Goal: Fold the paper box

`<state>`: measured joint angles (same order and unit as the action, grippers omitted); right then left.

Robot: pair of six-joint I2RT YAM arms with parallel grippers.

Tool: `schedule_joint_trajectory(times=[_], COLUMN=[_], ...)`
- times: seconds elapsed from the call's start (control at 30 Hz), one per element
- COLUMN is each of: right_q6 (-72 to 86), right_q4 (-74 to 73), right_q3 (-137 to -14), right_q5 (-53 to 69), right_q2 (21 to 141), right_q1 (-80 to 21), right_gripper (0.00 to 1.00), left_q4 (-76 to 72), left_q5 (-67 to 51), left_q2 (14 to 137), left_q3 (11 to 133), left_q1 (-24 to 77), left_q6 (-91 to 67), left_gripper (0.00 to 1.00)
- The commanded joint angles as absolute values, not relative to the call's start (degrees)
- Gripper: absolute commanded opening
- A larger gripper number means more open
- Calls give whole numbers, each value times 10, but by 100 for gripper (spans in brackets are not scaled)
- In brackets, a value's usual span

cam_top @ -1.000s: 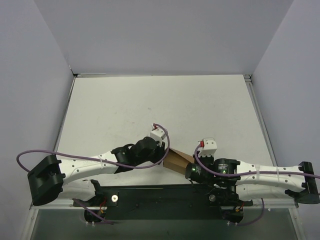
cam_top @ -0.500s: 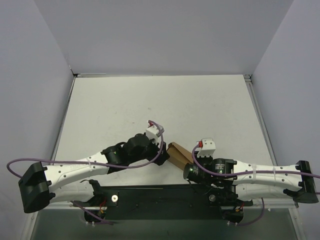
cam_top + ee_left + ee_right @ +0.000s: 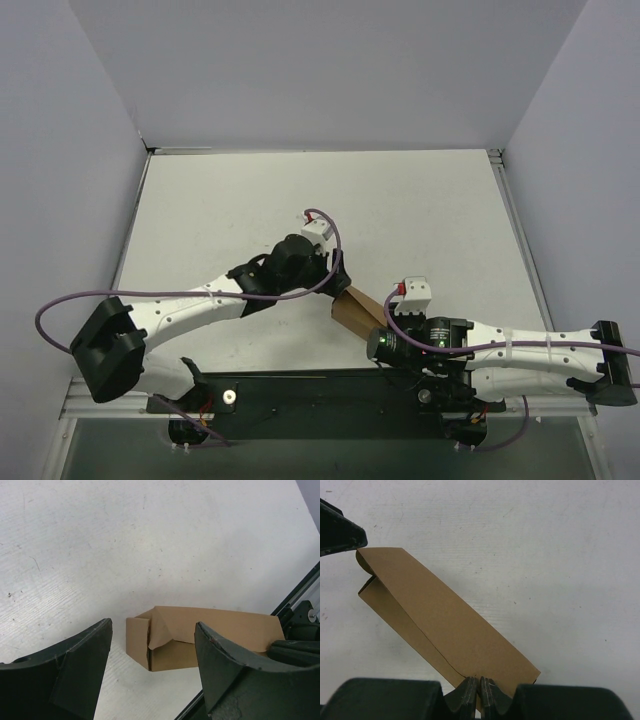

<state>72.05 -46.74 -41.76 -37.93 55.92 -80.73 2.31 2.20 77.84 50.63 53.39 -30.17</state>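
— What is the left gripper doing now?
— Its black fingers are standing spread wide and gripping nothing. A second ago they were pinching the end of the plain brown cardboard box. Now they are off it, and the arm is reaching farther out over the white table.
— Where is the box?
— It is being held above the table just beyond the left fingertips, in line with the gap between them. Its open end, with a loose creased flap, is facing them. In the right wrist view one left fingertip is sitting just beside that far corner, and I cannot tell whether it is touching.
— Is the right gripper doing anything different?
— No, it is staying pinched tight on the box's opposite edge, with the cardboard running up and away from its closed fingertips. Compared with a second ago, the box is angling more steeply away from them.
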Motion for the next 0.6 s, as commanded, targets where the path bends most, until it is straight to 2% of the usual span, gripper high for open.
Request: schedule_joint_trajectory(times=[0.0, 0.23, 0.37, 0.43, 0.57], right_q6=[735, 740, 741, 742, 745], right_q4=[-524, -526, -528, -529, -532], right_q3=[-398, -395, -394, -394, -392], right_q5=[-363, -365, -366, -367, -369], right_q2=[568, 565, 565, 562, 556], right_q1=[-811, -813, -813, -813, -813], right_gripper=[9, 10, 10, 10, 10], left_q4=[-32, -54, -68, -75, -86], left_q5=[0, -29, -35, -37, -40], left_q2=[805, 823, 817, 816, 810], left_q3=[533, 499, 466, 446, 413], left_q1=[519, 514, 513, 513, 514], left_q6=[-314, -325, -337, -342, -356], left_gripper=[76, 72, 62, 54, 49])
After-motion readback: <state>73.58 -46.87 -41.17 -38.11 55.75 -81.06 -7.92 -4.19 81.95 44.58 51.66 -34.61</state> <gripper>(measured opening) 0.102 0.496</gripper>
